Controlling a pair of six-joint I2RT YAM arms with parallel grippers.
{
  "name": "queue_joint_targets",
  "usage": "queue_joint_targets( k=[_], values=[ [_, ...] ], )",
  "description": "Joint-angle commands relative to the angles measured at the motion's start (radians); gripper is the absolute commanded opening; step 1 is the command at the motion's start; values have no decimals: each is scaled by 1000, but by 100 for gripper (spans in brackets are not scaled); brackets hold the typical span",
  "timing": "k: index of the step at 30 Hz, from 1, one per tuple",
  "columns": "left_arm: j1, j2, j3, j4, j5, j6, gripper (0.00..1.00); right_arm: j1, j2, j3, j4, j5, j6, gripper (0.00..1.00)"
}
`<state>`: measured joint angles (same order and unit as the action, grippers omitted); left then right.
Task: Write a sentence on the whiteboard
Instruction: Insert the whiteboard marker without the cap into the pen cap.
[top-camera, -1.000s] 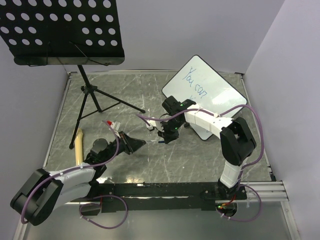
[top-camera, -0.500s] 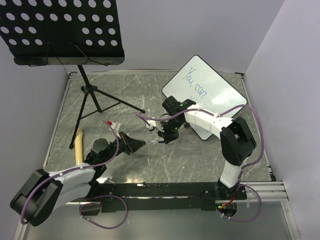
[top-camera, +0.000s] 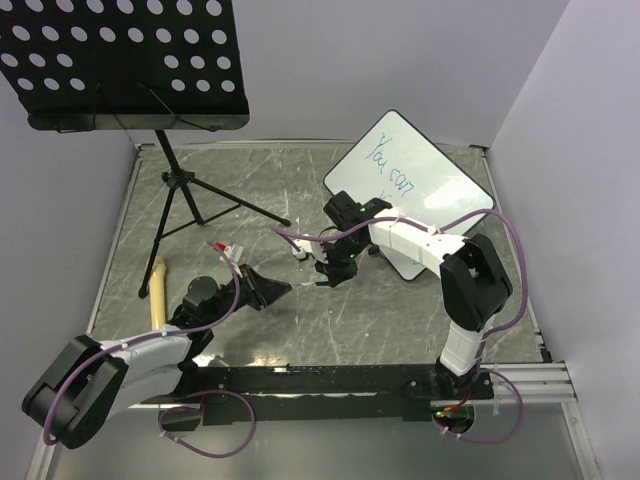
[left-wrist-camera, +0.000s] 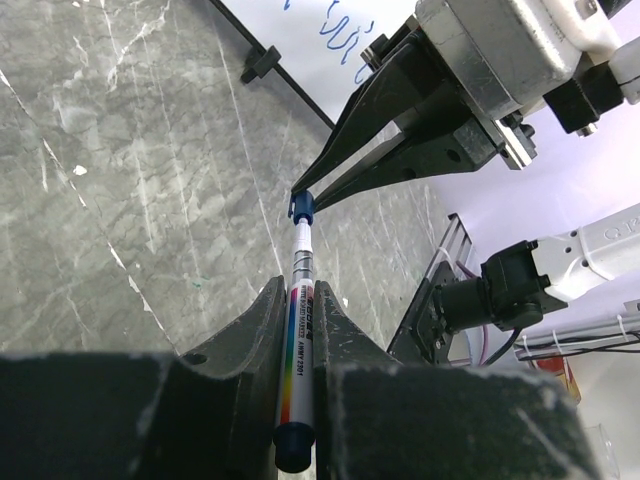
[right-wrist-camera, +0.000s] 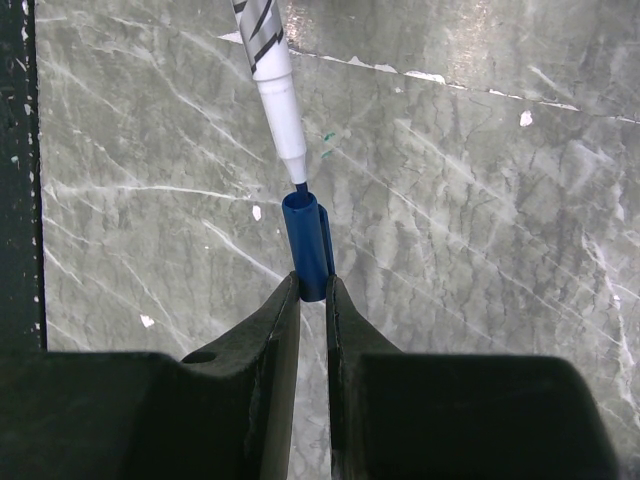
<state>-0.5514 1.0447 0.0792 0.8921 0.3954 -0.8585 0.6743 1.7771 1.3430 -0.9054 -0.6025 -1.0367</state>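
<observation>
Left claw was clamped shut on a white rainbow-striped marker pen, nib forward. Right claw was pinched narrowly on its blue plastic cap, mouth at the nib. They were held coaxial, presumably so cap and pen could mate or part. The glossy white black-framed whiteboard, bearing the blue handwritten sentence, lay behind the right claw, apart from it and farther from the left.

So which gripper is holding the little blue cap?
The right gripper: it pinches the blue cap between its fingertips. The left gripper is shut on the marker instead, with the marker's tip pointing into the cap's open end.
</observation>
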Motion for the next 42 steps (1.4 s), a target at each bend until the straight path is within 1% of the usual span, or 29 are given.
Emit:
queue_joint_targets(
  k=[1,26,34,42],
  values=[
    [-4,8,33,27,17,16,1,2,16,47,-10,-20,4,3],
    [-5,67,47,74,46,4,1,7,30,62,-13,-40,9,3],
    [-12,118,65,116,57,-2,1,28,30,97,-27,-56,21,2],
    [-19,153,91,113,80,-4,1,41,2,94,-18,-63,17,2]
  ],
)
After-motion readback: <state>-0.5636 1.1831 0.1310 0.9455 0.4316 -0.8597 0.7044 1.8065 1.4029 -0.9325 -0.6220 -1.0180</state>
